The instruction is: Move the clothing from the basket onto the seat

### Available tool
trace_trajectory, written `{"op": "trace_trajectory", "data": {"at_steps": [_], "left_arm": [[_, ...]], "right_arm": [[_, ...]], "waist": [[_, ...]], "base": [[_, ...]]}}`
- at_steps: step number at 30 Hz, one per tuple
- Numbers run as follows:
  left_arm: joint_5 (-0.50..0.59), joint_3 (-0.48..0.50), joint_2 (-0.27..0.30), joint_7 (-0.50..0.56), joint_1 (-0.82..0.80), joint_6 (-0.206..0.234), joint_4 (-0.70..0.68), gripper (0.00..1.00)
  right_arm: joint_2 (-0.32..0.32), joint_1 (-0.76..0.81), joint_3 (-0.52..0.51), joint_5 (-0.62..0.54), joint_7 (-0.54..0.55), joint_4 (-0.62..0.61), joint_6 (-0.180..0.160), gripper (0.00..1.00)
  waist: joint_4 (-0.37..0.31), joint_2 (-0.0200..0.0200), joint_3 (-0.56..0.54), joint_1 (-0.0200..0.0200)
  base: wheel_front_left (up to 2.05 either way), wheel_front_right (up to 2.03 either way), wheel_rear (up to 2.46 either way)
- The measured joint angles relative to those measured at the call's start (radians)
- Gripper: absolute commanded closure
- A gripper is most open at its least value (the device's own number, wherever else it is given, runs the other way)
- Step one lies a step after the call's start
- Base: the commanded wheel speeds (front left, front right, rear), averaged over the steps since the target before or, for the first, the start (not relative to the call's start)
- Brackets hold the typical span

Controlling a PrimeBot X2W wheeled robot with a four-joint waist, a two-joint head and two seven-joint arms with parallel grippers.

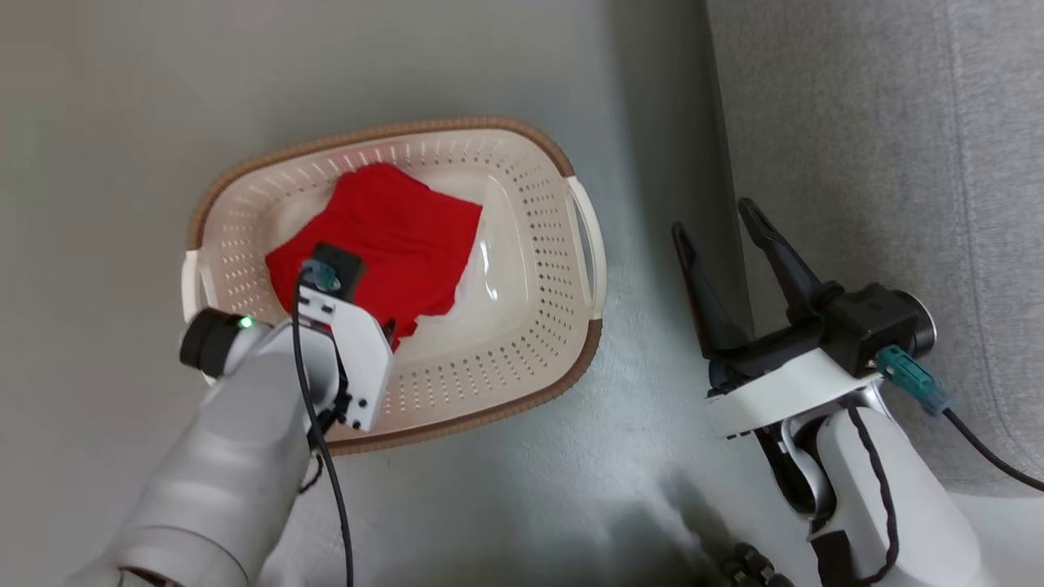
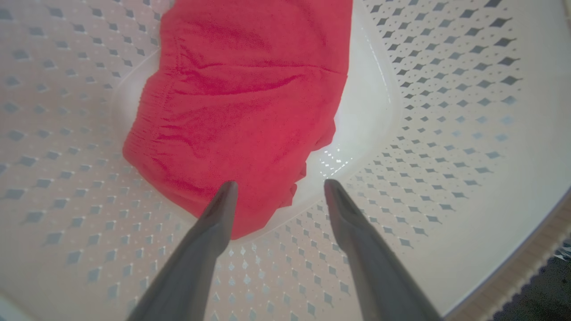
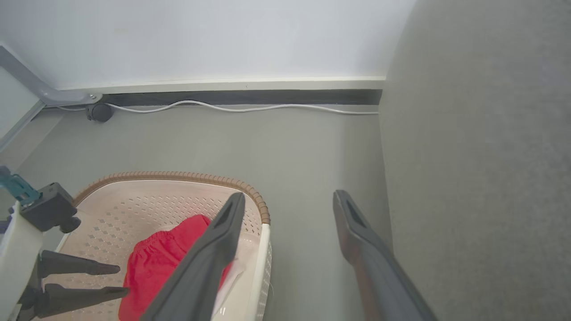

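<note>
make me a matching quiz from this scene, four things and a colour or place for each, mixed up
1 clothing
2 basket
3 sofa
4 cable

A cream, holes in its sides
B white, thin and long
C red, lying in the basket
D grey, right of the basket

Pairs: 1-C, 2-A, 3-D, 4-B

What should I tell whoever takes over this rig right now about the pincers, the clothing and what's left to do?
Left pincer: open, down inside the basket, fingertips over the near edge of the red clothing, nothing gripped.
Right pincer: open and empty, above the floor between basket and sofa.
Done: the reach into the basket.
Left: close on the clothing, lift it out, lay it on the sofa.
</note>
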Motion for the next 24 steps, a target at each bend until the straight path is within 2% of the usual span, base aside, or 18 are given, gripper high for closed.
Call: {"op": "trace_trajectory", "data": {"at_steps": [4,12,24], "left_arm": [[0.001,-0.006,0.006,0.009,-0.047,0.003,0.008,0.0],[0.002,-0.019,0.007,0.053,-0.105,0.037,0.021,0.0],[0.003,-0.038,0.022,0.077,-0.134,0.072,0.025,0.0]], "right_arm": [[0.0,-0.024,0.015,-0.009,0.0,-0.013,0.0,0.0],[-0.001,-0.06,0.03,-0.018,0.0,-0.053,0.0,0.0],[-0.002,-0.065,0.002,-0.045,0.0,-0.2,0.0,0.0]], "waist": [[-0.007,0.0,0.045,0.0],[-0.02,0.0,0.121,0.0],[-0.046,0.0,0.184,0.0]], "base": [[0.0,0.0,0.0],[0.0,0.0,0.0],[0.0,0.0,0.0]]}}
